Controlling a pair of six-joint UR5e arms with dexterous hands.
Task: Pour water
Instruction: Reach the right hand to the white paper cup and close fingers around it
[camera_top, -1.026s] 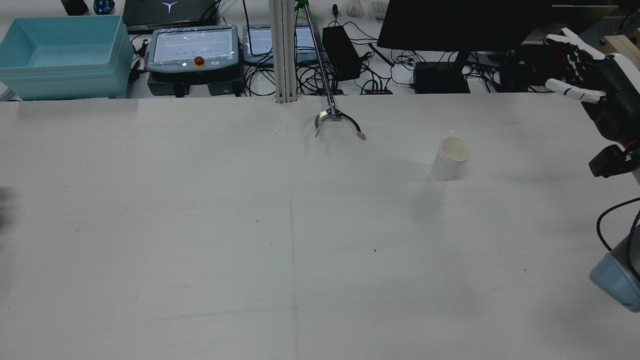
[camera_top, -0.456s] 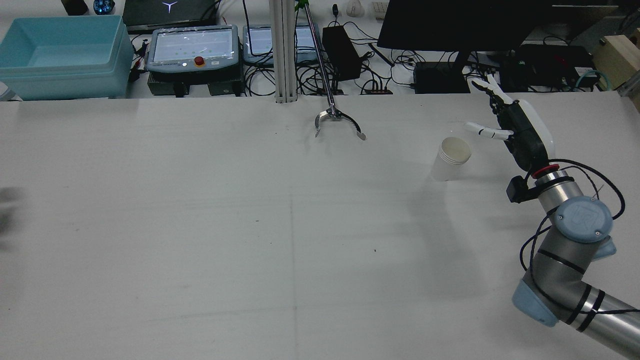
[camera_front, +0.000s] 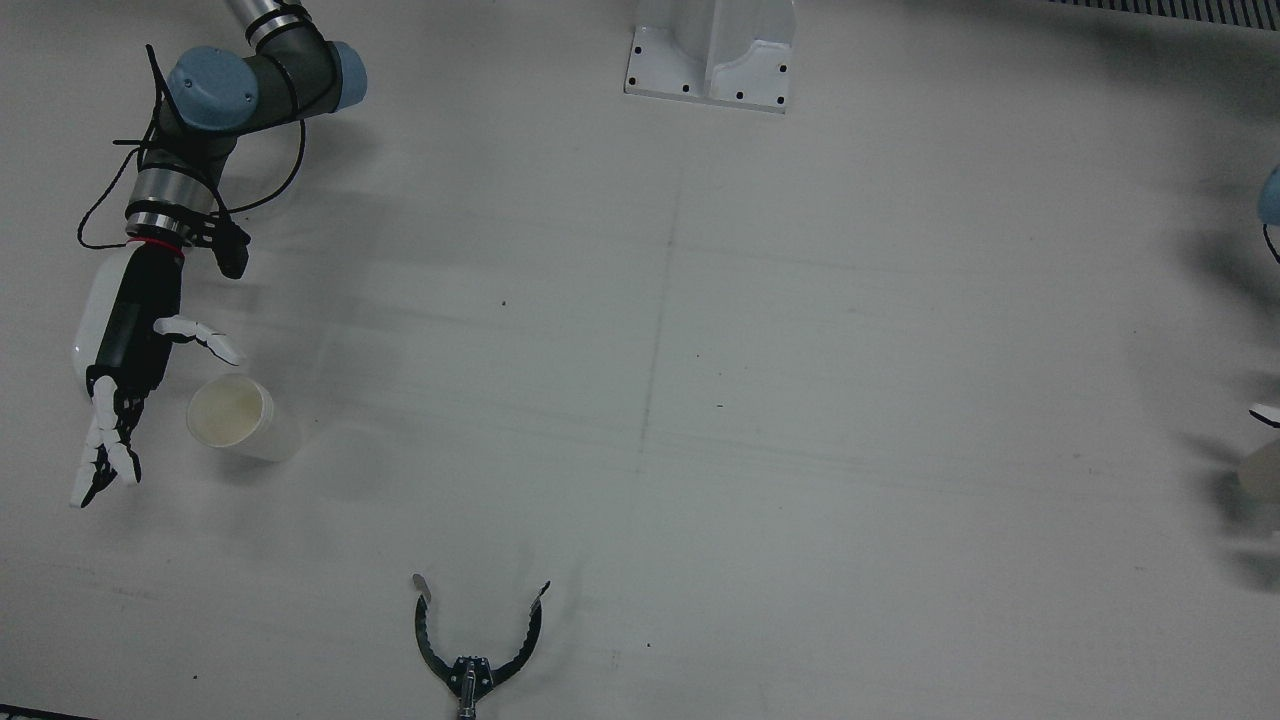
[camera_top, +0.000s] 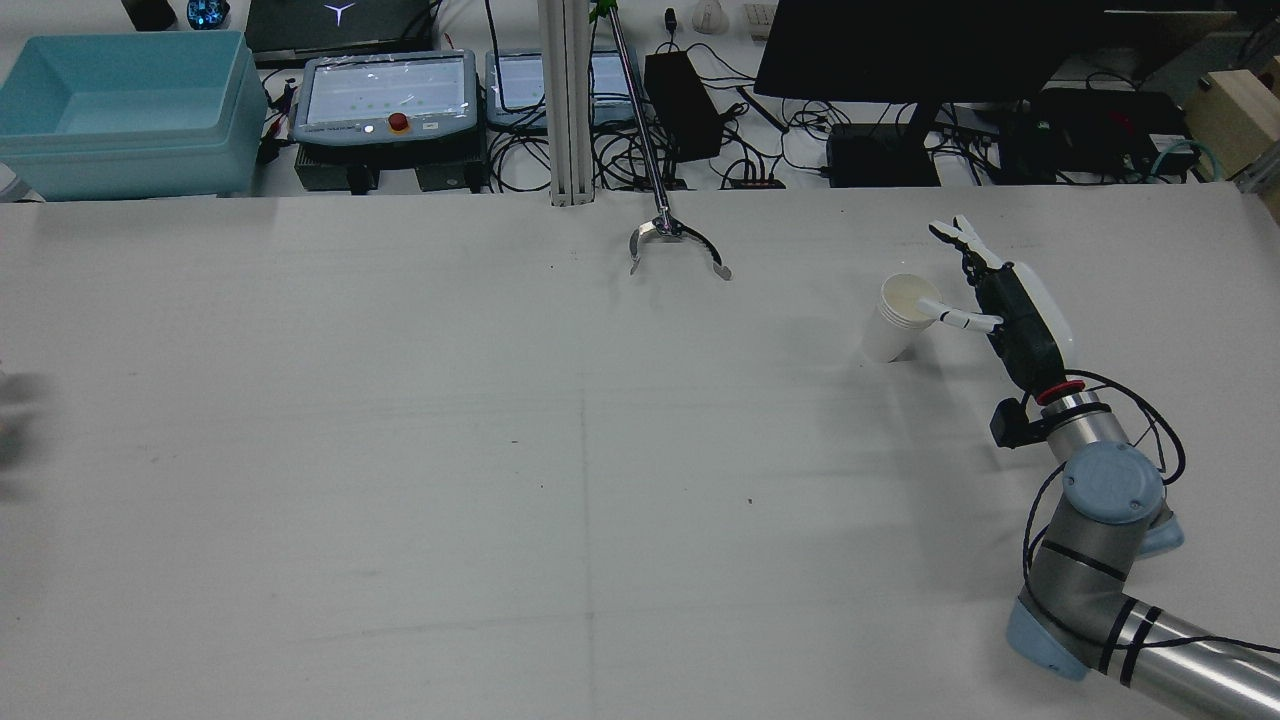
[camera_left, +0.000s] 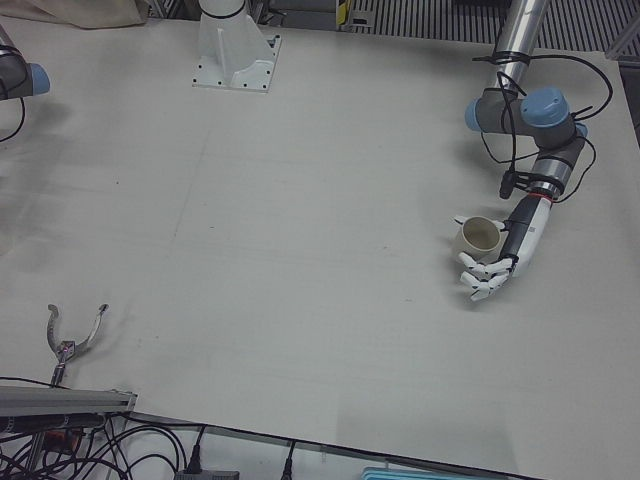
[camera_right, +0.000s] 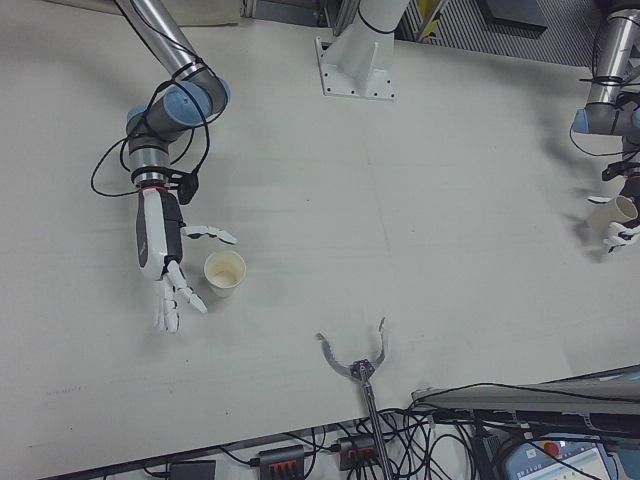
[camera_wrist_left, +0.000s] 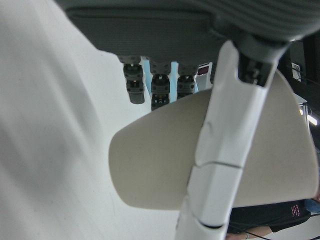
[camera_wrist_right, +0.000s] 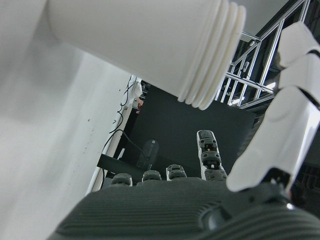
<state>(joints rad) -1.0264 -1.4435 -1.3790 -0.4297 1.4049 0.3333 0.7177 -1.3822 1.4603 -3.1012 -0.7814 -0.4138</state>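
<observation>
The right robot hand is spread wide beside the white threaded-rim cup, which stands upright on the worktop in front of the right arm, toward the operators' edge. In the front view the thumb reaches past one side of the cup and the straight fingers extend along the other, so the cup sits in the gap between them with bare worktop showing on both sides. In the rear view the thumb's tip overlaps the cup's rim, but from that angle I cannot tell whether it touches. The right hand view shows the same cup close above the palm, ridged rim outward, fingers uncurled

The left robot hand is well apart, on the other half of the worktop. It is clamped on a beige cup: in the left hand view the thumb lies across the cup's wall with the other fingers on the far side. The right-front view catches this cup at its edge, upright with its mouth facing up. Whether either cup holds water cannot be made out

A metal reacher-grabber lies with its claw spread on the worktop near the operators' edge, roughly midway between the arms and touching neither cup. Beyond that edge, the rear view shows a light-blue bin and a teach pendant
</observation>
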